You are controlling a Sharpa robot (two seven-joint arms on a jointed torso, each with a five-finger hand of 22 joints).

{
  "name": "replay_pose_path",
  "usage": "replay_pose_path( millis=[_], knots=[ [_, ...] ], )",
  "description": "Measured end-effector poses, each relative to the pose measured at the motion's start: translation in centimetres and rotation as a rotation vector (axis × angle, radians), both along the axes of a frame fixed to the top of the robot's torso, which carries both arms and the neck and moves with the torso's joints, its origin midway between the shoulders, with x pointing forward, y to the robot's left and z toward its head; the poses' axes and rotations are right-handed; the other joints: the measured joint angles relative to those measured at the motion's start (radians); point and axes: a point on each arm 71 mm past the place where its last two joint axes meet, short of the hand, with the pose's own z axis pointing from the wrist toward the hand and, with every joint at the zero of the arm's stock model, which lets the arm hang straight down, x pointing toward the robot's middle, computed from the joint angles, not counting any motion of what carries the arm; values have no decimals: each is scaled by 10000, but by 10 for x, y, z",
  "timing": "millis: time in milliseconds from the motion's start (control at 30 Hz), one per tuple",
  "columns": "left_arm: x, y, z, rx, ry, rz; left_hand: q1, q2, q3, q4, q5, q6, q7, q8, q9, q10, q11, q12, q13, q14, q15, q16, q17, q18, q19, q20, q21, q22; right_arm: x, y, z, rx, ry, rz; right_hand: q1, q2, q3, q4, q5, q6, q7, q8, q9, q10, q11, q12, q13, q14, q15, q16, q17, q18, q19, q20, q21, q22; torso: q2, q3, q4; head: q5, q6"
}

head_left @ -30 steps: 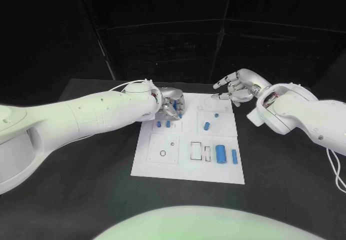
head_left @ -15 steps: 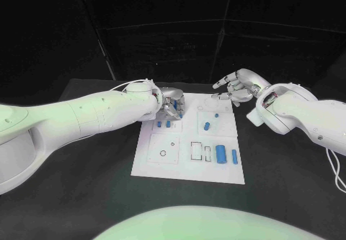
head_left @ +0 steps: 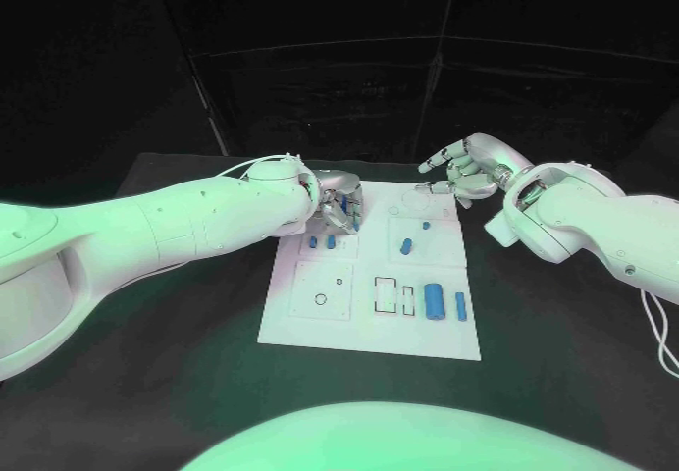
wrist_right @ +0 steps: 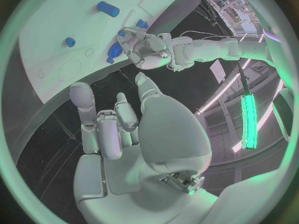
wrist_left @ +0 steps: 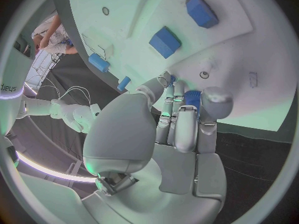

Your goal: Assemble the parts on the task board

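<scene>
The white task board (head_left: 357, 322) lies in the middle of the black table. My left hand (head_left: 337, 207) hovers over its far left corner, fingers curled, and pinches a small blue part (wrist_left: 192, 98) between thumb and fingers. Just in front of that hand two blue parts (head_left: 320, 241) stand on the board. Two more blue parts (head_left: 407, 245) sit in the far right panel, and two long blue pieces (head_left: 447, 303) lie near the front right. My right hand (head_left: 461, 171) hangs above the board's far right corner, fingers partly curled, holding nothing (wrist_right: 115, 129).
Black table (head_left: 170, 363) surrounds the board on all sides. Outlined recesses and small holes (head_left: 323, 300) mark the board's front left panel. From the right wrist, my left hand (wrist_right: 149, 50) shows over the board's edge (wrist_right: 50, 40).
</scene>
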Motion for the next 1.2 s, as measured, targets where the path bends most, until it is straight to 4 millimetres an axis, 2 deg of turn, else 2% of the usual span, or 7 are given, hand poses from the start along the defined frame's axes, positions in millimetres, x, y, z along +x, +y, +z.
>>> replay_pose_path(
  millis=[200, 400, 733, 1200],
  knots=[
    [-1, 3, -1, -117, -130, 4, 57, 57, 194, -165, 0, 69, 20, -115, -49, 95, 25, -195, -23, 0, 0, 0, 0, 0, 1, -1, 37, 47, 0, 1, 0, 2, 2, 10, -52, 52, -13, 51, 0, 0, 0, 42, 0, 0, 0, 0, 0, 0, 0, 0, 0, 0, 0, 0, 0, 0, -2, -4, 7, 10, -5],
    [-3, 7, 2, -330, -309, 4, 57, 57, 282, -179, 0, 105, 57, -178, -72, 176, 35, -301, -25, -1, 1, 0, -12, 0, 1, -1, 37, 52, 0, 0, 0, 0, 1, 5, -52, 52, -4, 61, 0, 0, 0, 42, -9, 0, 0, 0, -1, 0, 0, 0, -1, 0, 0, 0, 0, 0, -4, -7, 16, 23, 4],
    [-6, 15, 17, -1004, -631, 80, 57, 56, 337, -179, 0, 177, 58, -186, -90, 176, 35, -340, -25, -1, 2, 0, -12, 1, 0, -1, 37, 83, 1, 0, -1, -9, 3, -17, -52, 52, -4, 61, 0, -36, 36, 42, -8, 0, 0, 0, -2, 0, 0, 0, -1, -1, 0, 0, 0, 0, -6, -7, 27, 79, 35],
    [-14, 58, 27, -1248, -608, 683, 57, 56, 393, -181, 0, 178, 59, -233, -103, 247, 34, -447, -24, -1, 2, 0, -11, 1, 0, 0, 74, 114, 3, -4, -1, -48, 10, -111, -52, 51, -4, 60, 0, -36, 36, 42, -7, 0, 0, 0, -3, 0, 0, 0, -1, -1, 0, 0, 0, 1, -5, -12, 30, 139, 79]
  ],
)
